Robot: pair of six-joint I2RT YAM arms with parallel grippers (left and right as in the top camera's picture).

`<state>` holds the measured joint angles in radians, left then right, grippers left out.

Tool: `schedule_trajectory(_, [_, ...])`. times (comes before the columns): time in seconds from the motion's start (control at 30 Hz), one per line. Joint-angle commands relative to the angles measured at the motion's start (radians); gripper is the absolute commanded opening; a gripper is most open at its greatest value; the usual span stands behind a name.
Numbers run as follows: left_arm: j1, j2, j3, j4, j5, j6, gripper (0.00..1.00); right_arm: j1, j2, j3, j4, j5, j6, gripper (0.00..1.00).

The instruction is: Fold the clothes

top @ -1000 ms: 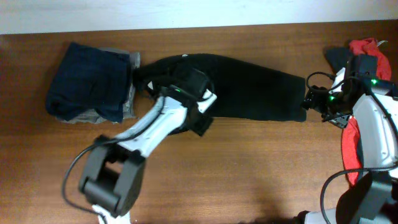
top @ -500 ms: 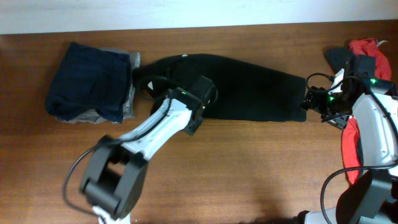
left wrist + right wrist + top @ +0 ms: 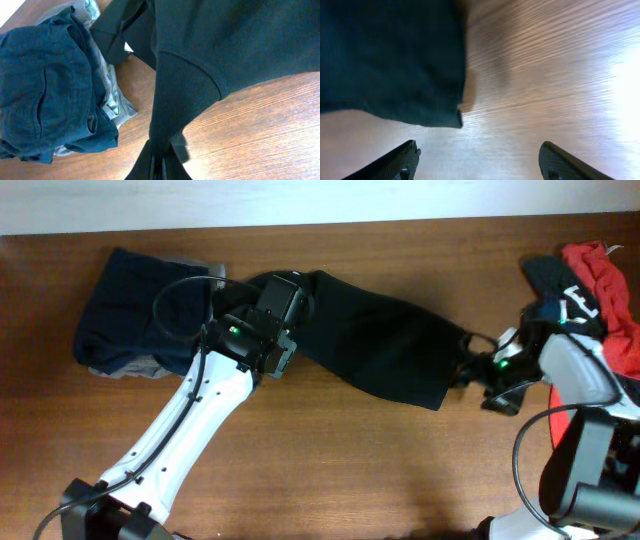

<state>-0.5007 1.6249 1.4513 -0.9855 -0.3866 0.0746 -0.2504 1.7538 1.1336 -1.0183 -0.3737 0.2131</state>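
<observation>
The overhead camera looks straight down on the whole desk (image 3: 330, 470) from well above. The left wrist camera sits close, looking past the left tool (image 3: 159, 167) at the shirt (image 3: 225, 45) and pile (image 3: 45, 85), both also seen from overhead. The right wrist camera, low and blurred, seems to face the shirt's right edge.

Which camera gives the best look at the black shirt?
The overhead view: the black shirt shows almost whole. The left wrist view shows only a broad part of it up close, bunched at the gripper; the right wrist view, just a blurred edge.
</observation>
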Motion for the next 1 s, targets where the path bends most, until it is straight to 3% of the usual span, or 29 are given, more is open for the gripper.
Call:
schedule_trajectory(0.0, [0.0, -0.01, 0.008, -0.003, -0.018, -0.013, 0.01, 0.063, 0.011, -0.096, 0.064, -0.109, -0.021, 0.81])
schedule_trajectory(0.23, [0.0, -0.01, 0.008, -0.003, -0.018, -0.013, 0.0, 0.132, 0.011, -0.239, 0.335, -0.123, 0.138, 0.75])
schedule_trajectory(0.33, [0.0, -0.01, 0.008, -0.004, -0.018, -0.014, 0.01, 0.133, 0.011, -0.253, 0.378, -0.168, 0.152, 0.48])
schedule_trajectory(0.43, [0.0, -0.01, 0.008, -0.003, -0.018, -0.014, 0.0, 0.131, 0.007, -0.249, 0.382, -0.193, 0.151, 0.04])
schedule_trajectory(0.53, [0.0, -0.016, 0.008, -0.017, -0.018, -0.014, 0.0, 0.118, -0.05, -0.223, 0.325, -0.217, 0.126, 0.04])
schedule_trajectory(0.7, [0.0, -0.122, 0.069, -0.103, -0.021, -0.028, 0.0, 0.003, -0.311, -0.06, 0.082, -0.155, 0.074, 0.04])
schedule_trajectory(0.87, [0.0, -0.304, 0.216, -0.207, 0.054, -0.007, 0.01, -0.173, -0.55, 0.247, -0.145, -0.1, 0.041, 0.04])
schedule_trajectory(0.97, [0.0, -0.406, 0.289, -0.262, 0.143, 0.04, 0.0, -0.203, -0.604, 0.416, -0.251, -0.096, 0.041, 0.04])
